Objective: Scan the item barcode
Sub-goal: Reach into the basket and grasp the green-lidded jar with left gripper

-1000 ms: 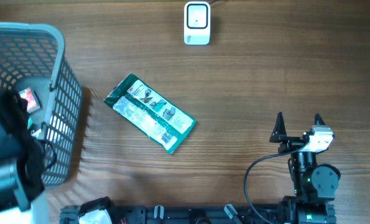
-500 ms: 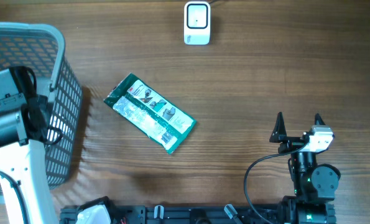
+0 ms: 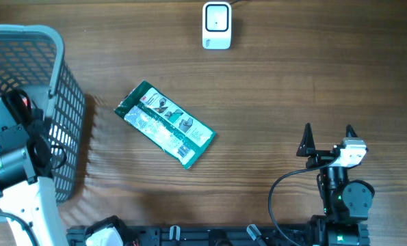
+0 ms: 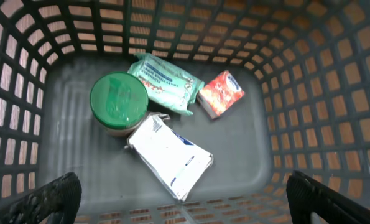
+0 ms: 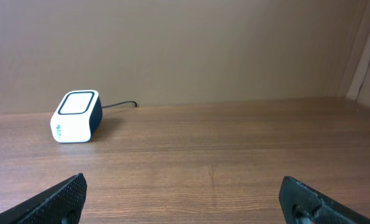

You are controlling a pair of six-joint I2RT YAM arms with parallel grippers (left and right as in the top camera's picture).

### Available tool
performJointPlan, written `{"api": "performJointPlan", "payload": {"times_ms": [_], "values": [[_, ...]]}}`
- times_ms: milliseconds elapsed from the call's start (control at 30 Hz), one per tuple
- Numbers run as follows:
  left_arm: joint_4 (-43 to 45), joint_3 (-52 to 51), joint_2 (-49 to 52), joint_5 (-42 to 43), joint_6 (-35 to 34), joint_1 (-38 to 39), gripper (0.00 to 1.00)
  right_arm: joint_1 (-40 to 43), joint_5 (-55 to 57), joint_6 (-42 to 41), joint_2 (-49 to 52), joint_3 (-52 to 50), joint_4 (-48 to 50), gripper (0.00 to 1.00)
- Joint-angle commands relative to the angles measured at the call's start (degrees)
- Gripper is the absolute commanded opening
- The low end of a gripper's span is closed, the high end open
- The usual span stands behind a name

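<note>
**Nothing gripped on either side**

Left hand [image 4: 188, 202] spread wide over the mesh basket [image 3: 65, 89] at the left edge of the tabletop [image 3: 278, 89], holding nothing. Inside the basket: green-lidded jar [image 4: 118, 101], teal packet [image 4: 167, 82], red box [image 4: 221, 94], white pouch [image 4: 171, 155]; jar touching pouch and teal packet. Right hand [image 3: 327, 139] near the front right corner, equally wide, empty. Green printed packet [image 3: 165, 124] flat, diagonal, mid-tabletop, well apart from both hands. Barcode scanner [image 3: 217, 26] at the far edge, centre.

One basket [image 3: 63, 116], one scanner [image 3: 216, 26], five items [image 3: 165, 125].
</note>
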State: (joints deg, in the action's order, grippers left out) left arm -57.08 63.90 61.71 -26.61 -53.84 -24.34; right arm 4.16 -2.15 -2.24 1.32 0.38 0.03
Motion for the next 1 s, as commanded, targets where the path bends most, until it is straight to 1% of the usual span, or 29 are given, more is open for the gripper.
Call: {"api": "performJointPlan", "payload": {"times_ms": [0,300,733,800,867,900,967], "values": [[-1.6,-15.0,6.7,2.0,-2.3,-2.7,1.00,-0.1,-0.9,0.6,-0.1,-0.1,0.1,1.00],[1.9,-21.6,6.7,2.0,-2.3,-2.7,1.00,-0.1,-0.9,0.6,-0.1,-0.1,0.1,1.00],[1.6,-21.7,6.7,3.9,-2.4,-3.0,1.00,-0.1,-0.9,0.6,-0.1,-0.1,0.1,1.00],[3.3,-21.7,6.7,5.7,-2.3,-4.6,1.00,-0.1,-0.9,0.6,-0.1,-0.1,0.1,1.00],[5.9,-21.5,6.7,11.4,-1.2,-8.3,1.00,-0.1,-0.9,0.6,-0.1,-0.1,0.1,1.00],[8.2,-20.8,6.7,14.4,2.5,-10.3,1.00,-0.1,-0.9,0.6,0.1,-0.1,0.1,1.00],[7.1,-17.8,6.6,15.2,4.6,-11.7,1.00,-0.1,-0.9,0.6,0.1,-0.1,0.1,1.00]]}}
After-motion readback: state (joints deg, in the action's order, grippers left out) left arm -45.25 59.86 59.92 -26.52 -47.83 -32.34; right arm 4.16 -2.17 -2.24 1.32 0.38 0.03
